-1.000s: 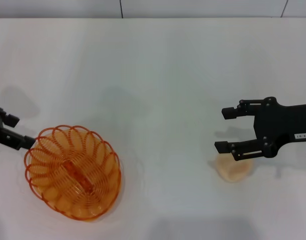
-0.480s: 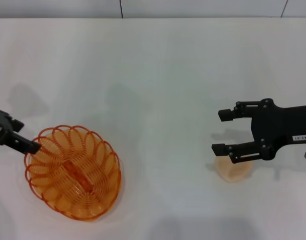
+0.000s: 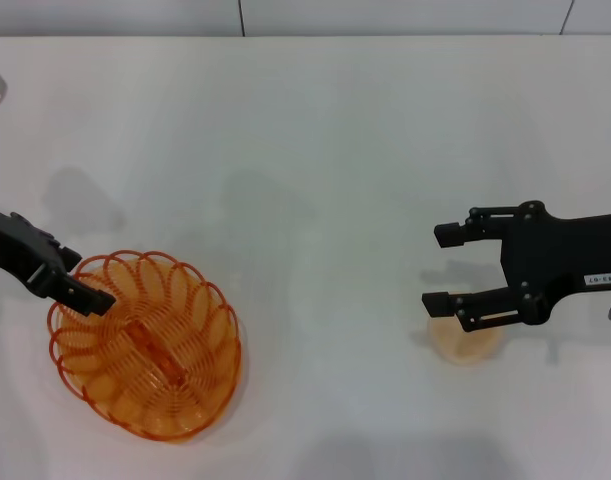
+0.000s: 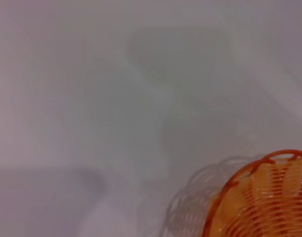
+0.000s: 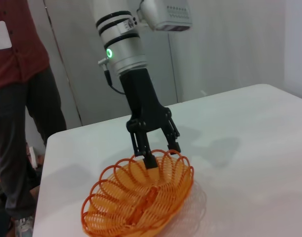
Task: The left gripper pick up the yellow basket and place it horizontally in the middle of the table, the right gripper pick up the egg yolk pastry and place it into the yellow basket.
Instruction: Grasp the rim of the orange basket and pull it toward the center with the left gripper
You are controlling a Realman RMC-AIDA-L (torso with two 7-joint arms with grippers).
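The yellow basket (image 3: pixel 145 345) sits on the white table at the front left, with its long axis running diagonally. My left gripper (image 3: pixel 85 283) is open at its left rim. In the right wrist view the left gripper (image 5: pixel 159 152) straddles the rim of the basket (image 5: pixel 138 197), one finger inside and one outside. The basket's edge also shows in the left wrist view (image 4: pixel 264 202). My right gripper (image 3: pixel 438 268) is open at the right, just above the egg yolk pastry (image 3: pixel 467 338), which lies partly hidden under its lower finger.
The white table (image 3: pixel 305 150) stretches bare across the middle and back. A person in a red shirt (image 5: pixel 17 98) stands beside the table in the right wrist view. A wall lies behind the table's back edge.
My left gripper has moved right, from beside the basket to over its left rim. My right gripper has shifted slightly left over the pastry. The basket and pastry have not moved.
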